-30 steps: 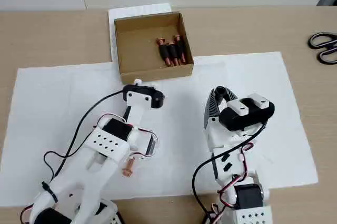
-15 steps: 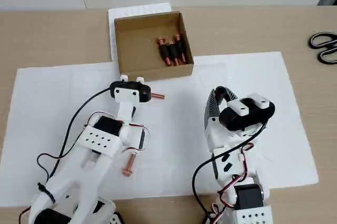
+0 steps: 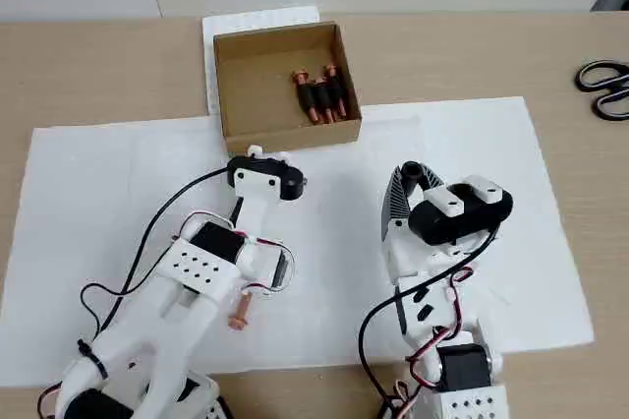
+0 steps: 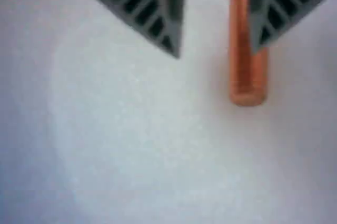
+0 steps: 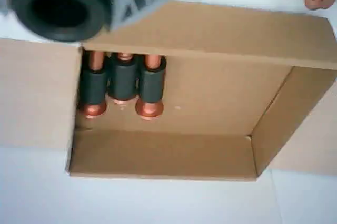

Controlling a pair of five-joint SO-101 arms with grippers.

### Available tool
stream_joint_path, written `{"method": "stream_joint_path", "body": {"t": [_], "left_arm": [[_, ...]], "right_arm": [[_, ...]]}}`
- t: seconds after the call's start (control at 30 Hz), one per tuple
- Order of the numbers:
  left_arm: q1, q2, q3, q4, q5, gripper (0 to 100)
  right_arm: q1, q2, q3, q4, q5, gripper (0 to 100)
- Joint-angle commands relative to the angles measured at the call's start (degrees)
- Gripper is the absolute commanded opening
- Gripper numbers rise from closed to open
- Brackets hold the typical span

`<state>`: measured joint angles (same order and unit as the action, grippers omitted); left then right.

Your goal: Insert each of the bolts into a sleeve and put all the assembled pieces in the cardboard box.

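Note:
A copper bolt (image 4: pixel 246 71) lies on the white paper between the open fingers of my left gripper (image 4: pixel 216 48), close against one finger (image 4: pixel 276 8). In the high view the left gripper (image 3: pixel 270 181) hangs just in front of the cardboard box (image 3: pixel 285 134). My right gripper (image 3: pixel 405 188) is to its right, shut on a black sleeve (image 3: pixel 414 172), whose hollow end (image 5: pixel 60 6) faces the right wrist camera. Three assembled pieces (image 3: pixel 319 94) lie side by side in the box (image 5: pixel 124 84). Another loose bolt (image 3: pixel 239 316) lies beside the left arm's base.
White paper (image 3: pixel 491 144) covers the table's middle under both arms. Black scissors (image 3: pixel 604 85) lie at the far right edge. The left half of the box floor (image 3: pixel 251 85) is bare.
Half a second ago the left gripper stood further left, with the bolt exposed beside it; now it is back over the bolt. The right arm has kept still.

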<state>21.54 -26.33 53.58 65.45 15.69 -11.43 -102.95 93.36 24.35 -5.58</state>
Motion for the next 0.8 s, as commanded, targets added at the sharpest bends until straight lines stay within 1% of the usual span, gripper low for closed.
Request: {"method": "stream_joint_path", "body": {"t": [0.0, 0.2, 0.37, 0.43, 0.57, 0.67, 0.7, 0.77], "left_arm": [[0.2, -0.2, -0.3, -1.1, -0.3, 10], [-0.8, -0.2, 1.3, -2.4, -0.3, 10], [-5.5, -0.1, 2.0, -3.6, -2.7, 10], [-6.3, 0.5, 2.2, -3.7, -3.0, 10], [-6.2, 7.4, 2.1, -6.5, -3.4, 10], [-4.8, 13.7, -1.1, -5.7, -3.4, 10], [-3.9, 15.0, -2.4, -4.7, -3.5, 10], [-2.5, 16.7, -4.0, -4.1, -3.5, 5]], "right_arm": [[0.6, -1.0, -1.4, -0.5, 0.5, 0.4], [0.6, -1.0, -1.5, -0.5, 0.5, 0.4], [0.3, -1.0, -1.5, -0.6, 0.5, 0.4], [0.5, -1.0, -1.5, -0.6, 0.5, 0.4], [0.7, -1.0, -1.5, -4.1, 0.6, 0.4], [0.6, -1.0, -1.5, -5.9, 0.7, 0.4], [0.6, -1.0, -1.4, -5.9, 0.7, 0.4], [0.5, -0.9, -1.1, -5.6, 0.7, 0.4]]}}
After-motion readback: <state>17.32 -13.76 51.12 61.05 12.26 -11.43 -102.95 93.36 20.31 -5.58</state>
